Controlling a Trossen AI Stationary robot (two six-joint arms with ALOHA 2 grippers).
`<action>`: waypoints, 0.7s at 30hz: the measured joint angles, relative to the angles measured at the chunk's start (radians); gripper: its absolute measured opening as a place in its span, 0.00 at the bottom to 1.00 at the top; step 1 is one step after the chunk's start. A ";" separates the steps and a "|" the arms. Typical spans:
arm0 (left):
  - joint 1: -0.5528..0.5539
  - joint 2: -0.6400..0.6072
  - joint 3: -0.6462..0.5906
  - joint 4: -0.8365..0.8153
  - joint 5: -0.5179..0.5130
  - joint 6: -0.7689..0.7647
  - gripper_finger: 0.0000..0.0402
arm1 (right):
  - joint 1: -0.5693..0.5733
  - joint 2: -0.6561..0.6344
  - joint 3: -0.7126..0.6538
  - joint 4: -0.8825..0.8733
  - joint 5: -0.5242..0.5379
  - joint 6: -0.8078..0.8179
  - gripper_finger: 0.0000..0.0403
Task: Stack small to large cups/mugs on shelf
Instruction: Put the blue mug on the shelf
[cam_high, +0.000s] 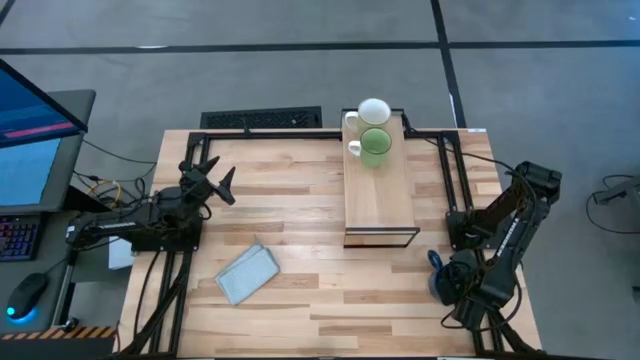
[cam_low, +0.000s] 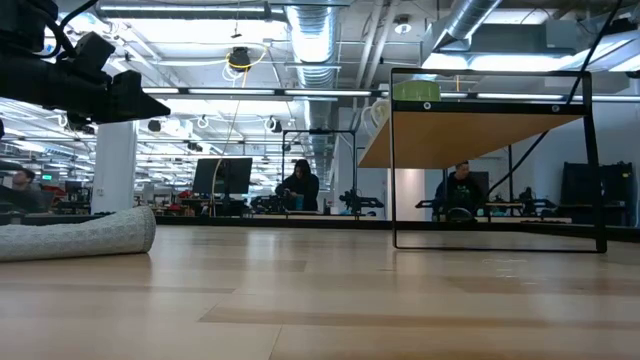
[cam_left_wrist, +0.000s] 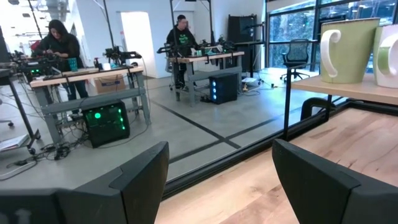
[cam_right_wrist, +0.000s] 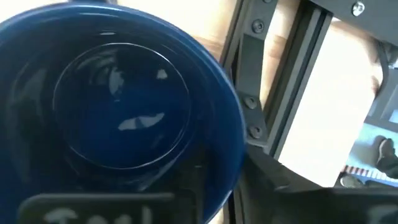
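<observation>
Dark blue mug (cam_right_wrist: 118, 112) glossy, empty, upright under right gripper (cam_high: 441, 281).

Grey-blue folded cloth (cam_high: 247, 273) lies on the slatted table (cam_high: 300, 200); keyboard (cam_high: 262, 120) beyond

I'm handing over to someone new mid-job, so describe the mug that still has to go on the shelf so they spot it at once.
Start at the light-wood shelf, then go to the table's near right corner, where the right gripper is over the dark blue mug. Unlike the white mug and green mug on the shelf's far end, it stands on the tabletop.
</observation>
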 joint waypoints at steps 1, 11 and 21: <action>0.000 0.000 0.000 0.000 0.000 0.000 0.69 | 0.000 0.000 0.000 0.008 0.007 -0.004 0.22; 0.000 0.000 0.001 -0.009 -0.001 0.000 0.69 | -0.001 -0.003 0.002 0.019 0.027 -0.018 0.10; 0.000 0.000 0.001 -0.012 -0.001 0.000 0.69 | -0.001 -0.002 0.002 0.023 0.044 -0.047 0.09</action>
